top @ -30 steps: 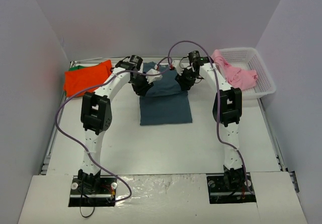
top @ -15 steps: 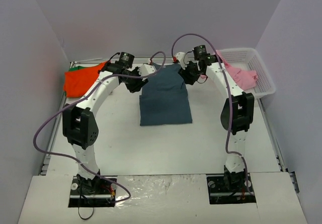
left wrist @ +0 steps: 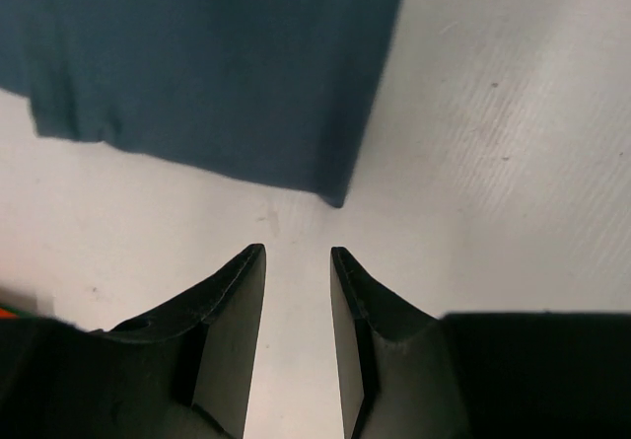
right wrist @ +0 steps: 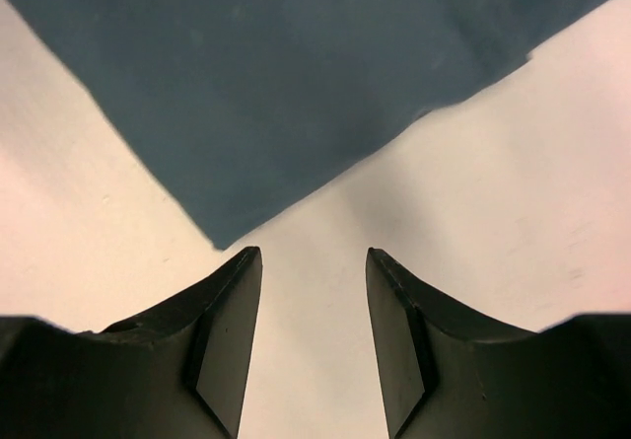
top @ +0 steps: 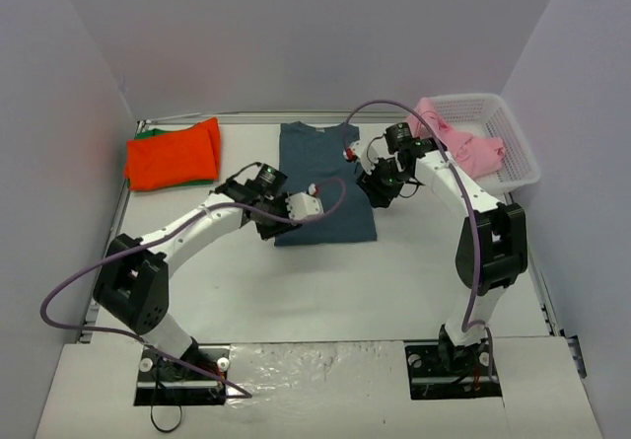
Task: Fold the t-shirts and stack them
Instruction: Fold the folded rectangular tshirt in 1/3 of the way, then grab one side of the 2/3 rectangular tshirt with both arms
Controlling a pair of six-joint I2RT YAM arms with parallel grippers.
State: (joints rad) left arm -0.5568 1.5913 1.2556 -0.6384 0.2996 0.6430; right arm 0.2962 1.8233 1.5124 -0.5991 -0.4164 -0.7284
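Cloth of the slate-blue t-shirt (top: 315,158) lies flat; left tool (left wrist: 297,250) and right tool (right wrist: 314,252) gape empty.

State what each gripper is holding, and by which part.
Nothing is held. The left gripper and the right gripper are both open and empty, each just short of a corner of the slate-blue t-shirt.

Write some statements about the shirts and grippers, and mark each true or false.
1. The blue shirt lies flat on the table. True.
2. The left gripper grips the blue shirt. False: its jaws are apart and empty, just short of a shirt corner.
3. The pink shirt is in the basket. True.
4. The orange shirt lies on the blue shirt. False: it sits apart, at the far left.
5. The right gripper is empty. True.
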